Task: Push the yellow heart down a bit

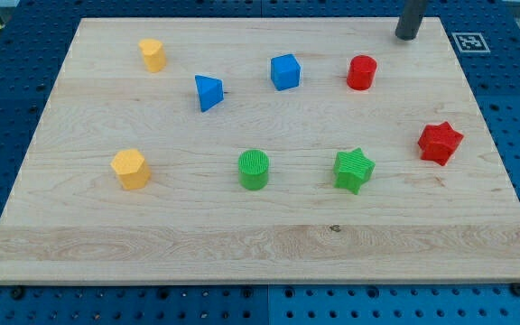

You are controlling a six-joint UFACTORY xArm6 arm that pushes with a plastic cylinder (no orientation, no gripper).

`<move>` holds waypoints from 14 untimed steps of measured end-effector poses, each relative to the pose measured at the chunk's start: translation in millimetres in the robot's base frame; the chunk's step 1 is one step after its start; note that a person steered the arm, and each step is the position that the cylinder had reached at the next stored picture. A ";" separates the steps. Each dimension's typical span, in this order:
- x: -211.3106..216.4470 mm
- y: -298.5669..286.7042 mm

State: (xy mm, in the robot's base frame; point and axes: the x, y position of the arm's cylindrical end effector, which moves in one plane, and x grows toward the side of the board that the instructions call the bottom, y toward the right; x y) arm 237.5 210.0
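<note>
The yellow heart [153, 54] sits near the board's top left corner. My tip [406, 37] is at the view's top right, at the far edge of the wooden board [260, 244], far to the right of the heart. The nearest block to the tip is the red cylinder [362, 72], just below and left of it. Nothing touches the tip.
A blue triangle [208, 92] and a blue cube [285, 71] lie between the heart and the tip. A yellow hexagon [131, 169] sits below the heart at lower left. A green cylinder [254, 169], a green star [354, 170] and a red star [440, 143] lie to the right.
</note>
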 end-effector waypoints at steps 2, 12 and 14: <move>-3.0 -64.0; 15.6 -312.4; 38.2 -335.3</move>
State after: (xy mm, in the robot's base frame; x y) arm 275.7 -125.4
